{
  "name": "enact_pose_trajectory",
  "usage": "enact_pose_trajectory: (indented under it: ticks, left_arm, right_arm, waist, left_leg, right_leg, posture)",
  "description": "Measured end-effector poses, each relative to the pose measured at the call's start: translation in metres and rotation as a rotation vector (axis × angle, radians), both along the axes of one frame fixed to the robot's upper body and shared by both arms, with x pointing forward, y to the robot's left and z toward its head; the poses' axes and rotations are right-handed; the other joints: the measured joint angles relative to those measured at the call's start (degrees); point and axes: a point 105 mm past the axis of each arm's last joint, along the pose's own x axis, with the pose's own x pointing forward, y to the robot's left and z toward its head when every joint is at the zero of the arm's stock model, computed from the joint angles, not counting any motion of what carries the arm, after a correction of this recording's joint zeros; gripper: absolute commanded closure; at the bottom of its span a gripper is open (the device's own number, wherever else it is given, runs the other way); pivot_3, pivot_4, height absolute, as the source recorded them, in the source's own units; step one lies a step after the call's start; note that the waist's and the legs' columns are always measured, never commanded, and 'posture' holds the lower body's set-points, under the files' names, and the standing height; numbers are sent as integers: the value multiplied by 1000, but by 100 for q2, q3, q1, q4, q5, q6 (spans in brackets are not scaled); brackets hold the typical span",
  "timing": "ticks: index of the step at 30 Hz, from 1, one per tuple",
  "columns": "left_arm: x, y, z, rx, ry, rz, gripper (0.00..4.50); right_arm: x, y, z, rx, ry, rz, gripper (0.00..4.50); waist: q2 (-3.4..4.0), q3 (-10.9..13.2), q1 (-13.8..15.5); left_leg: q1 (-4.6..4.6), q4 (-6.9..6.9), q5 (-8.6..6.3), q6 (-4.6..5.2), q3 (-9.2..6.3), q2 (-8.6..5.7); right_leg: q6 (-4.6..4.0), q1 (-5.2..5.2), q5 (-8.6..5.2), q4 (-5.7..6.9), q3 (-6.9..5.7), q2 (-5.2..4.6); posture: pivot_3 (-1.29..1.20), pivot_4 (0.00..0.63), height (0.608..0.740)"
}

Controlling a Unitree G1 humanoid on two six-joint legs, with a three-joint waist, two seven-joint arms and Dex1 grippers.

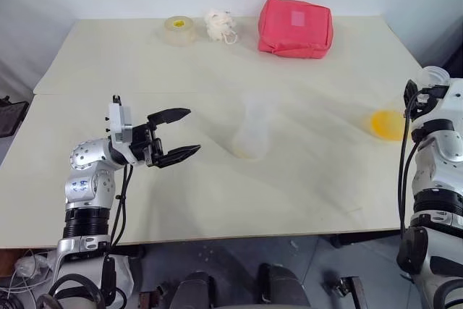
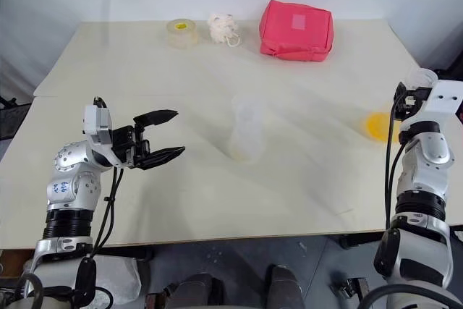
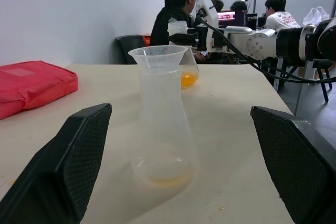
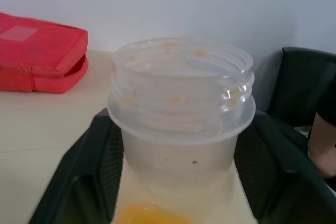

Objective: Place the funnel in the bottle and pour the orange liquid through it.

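The table is pale cream and spans most of the head views.

**Bottle and funnel.** The bottle stands upright near the centre of the frame. The funnel sits in its neck, flared end up. A thin orange film lies at the bottom of the bottle.

**Left gripper.** The left gripper is at lower left of the frame, pointing toward the bottle from the left. Its two black fingers are spread wide and hold nothing. The fingertips are near the bottle and apart from it.

**Right gripper.** The right gripper is at the right edge of the frame. Its fingers are pressed against the neck of a flask, one on each side, just below the wide ribbed mouth. The flask is upright.

**Orange liquid.** The orange liquid lies in the base of the flask, at the right of the frame, well apart from the bottle.

**Other items.** A red pouch, a white ball of cord and a roll of tape lie along the top edge of the table. People sit in the background of the left wrist view.
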Motion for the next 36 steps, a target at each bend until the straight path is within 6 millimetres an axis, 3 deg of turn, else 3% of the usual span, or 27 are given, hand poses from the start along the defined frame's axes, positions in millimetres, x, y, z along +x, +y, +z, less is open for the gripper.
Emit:
enact_pose_trajectory:
  ticks: [5, 11, 19, 26, 36]
  left_arm:
    - [1, 0, 0, -1, 0, -7, 0]
    - [11, -3, 3, -27, -14, -40, 0]
    - [15, -6, -6, 12, 5, -126, 0]
    - [16, -7, 1, 5, -2, -159, 0]
    - [16, -6, -2, 3, 15, -159, 0]
  right_arm:
    - [-4, 25, 7, -68, -17, 66, 2057]
    - [-15, 109, 59, -368, -96, 232, 2057]
    - [-27, 188, 67, -695, -114, 333, 2057]
    - [-35, 232, 54, -1036, -145, 371, 2057]
    - [-43, 259, 68, -1332, -286, 323, 2057]
  waist:
    - [16, 9, -12]
    - [29, 15, -9]
    - [28, 15, 6]
    - [28, 15, -14]
    - [28, 15, -29]
  left_leg:
    - [-2, 0, 0, 0, -1, 1]
    - [-36, 7, 0, 0, 7, -12]
    - [-81, 22, 0, 0, 8, -25]
    - [-81, 22, 0, 0, 9, -24]
    - [-82, 23, 1, -1, 4, -24]
  right_leg:
    - [0, -6, 0, 1, 2, 0]
    - [0, -50, 0, 13, 3, 4]
    - [0, -74, 0, 13, -21, 5]
    - [0, -74, 0, 12, -25, 4]
    - [0, -74, 0, 13, -28, 4]
  posture:
    - [0, 150, 740]
    - [0, 150, 740]
    - [0, 150, 740]
    - [0, 150, 740]
    - [0, 150, 740]
